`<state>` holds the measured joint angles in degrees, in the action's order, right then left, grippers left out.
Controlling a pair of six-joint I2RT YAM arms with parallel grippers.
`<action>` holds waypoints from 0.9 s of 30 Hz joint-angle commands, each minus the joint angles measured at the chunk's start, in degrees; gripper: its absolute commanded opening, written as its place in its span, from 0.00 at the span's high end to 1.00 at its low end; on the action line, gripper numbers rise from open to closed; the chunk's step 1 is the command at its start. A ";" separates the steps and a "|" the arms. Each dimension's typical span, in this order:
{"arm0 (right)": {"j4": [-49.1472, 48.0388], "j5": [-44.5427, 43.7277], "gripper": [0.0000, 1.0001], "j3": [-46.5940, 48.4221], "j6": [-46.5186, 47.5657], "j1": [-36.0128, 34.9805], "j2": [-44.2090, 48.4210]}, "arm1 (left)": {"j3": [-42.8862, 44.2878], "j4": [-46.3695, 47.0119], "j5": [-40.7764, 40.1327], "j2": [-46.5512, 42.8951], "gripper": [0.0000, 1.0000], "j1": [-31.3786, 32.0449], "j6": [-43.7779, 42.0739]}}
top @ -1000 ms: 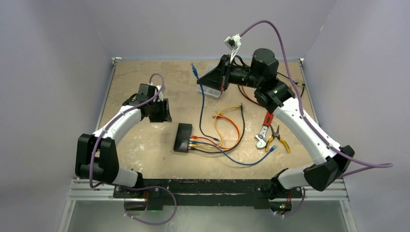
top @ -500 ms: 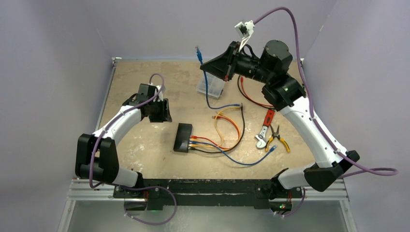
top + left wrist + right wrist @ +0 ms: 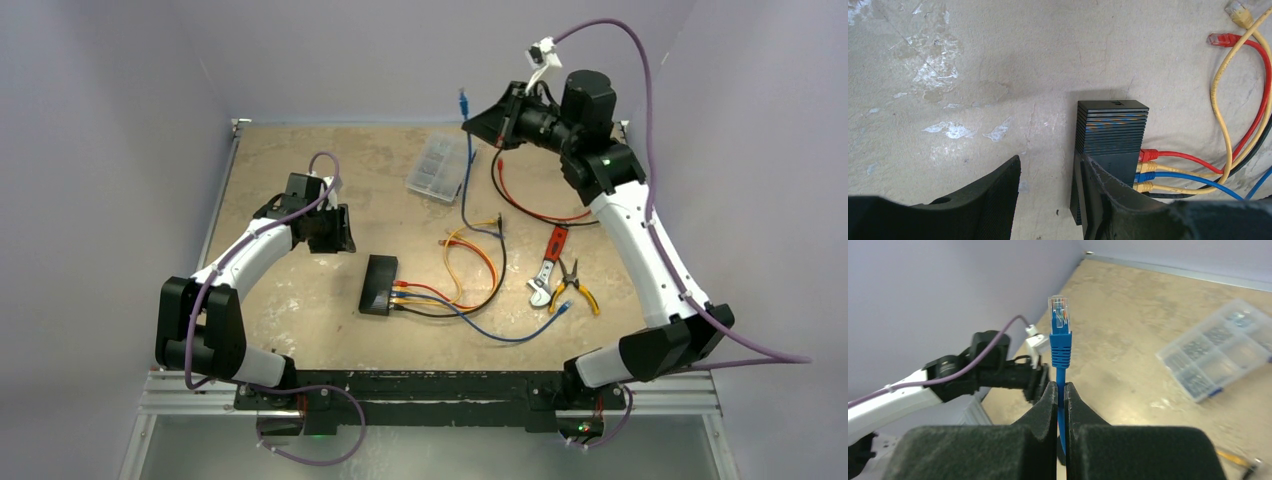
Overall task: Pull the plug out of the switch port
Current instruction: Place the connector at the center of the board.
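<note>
Over table (image 3: 300,160), right end effector (image 3: 1061,386) pinches blue cable (image 3: 1060,347); left end effector (image 3: 1049,165) gapes, cropped.

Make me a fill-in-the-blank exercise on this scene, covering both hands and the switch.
The cable pinched in the right hand is ___.
The left hand stands ___ and empty near the switch.
In the left wrist view, the uppermost plug in the switch is ___.
Missing words: blue; open; red.
</note>
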<state>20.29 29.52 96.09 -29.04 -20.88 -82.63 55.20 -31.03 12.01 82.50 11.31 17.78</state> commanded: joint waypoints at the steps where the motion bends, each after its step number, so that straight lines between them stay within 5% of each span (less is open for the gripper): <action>1: 4.88 -0.75 1.00 2.81 3.57 5.73 0.06 | 0.79 0.23 0.56 -0.32 0.55 -0.50 -0.99; 17: 8.82 -1.15 1.00 10.03 8.47 26.45 -6.83 | 0.98 0.42 0.77 0.29 0.55 -0.50 -1.03; 27: 12.59 -2.36 1.00 21.05 8.99 29.15 -18.48 | 1.11 0.46 0.98 0.68 0.55 -0.50 -0.98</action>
<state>31.18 26.89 111.66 -21.30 8.43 -99.13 55.20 -31.00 12.01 82.83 11.31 17.78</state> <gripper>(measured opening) 0.019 0.448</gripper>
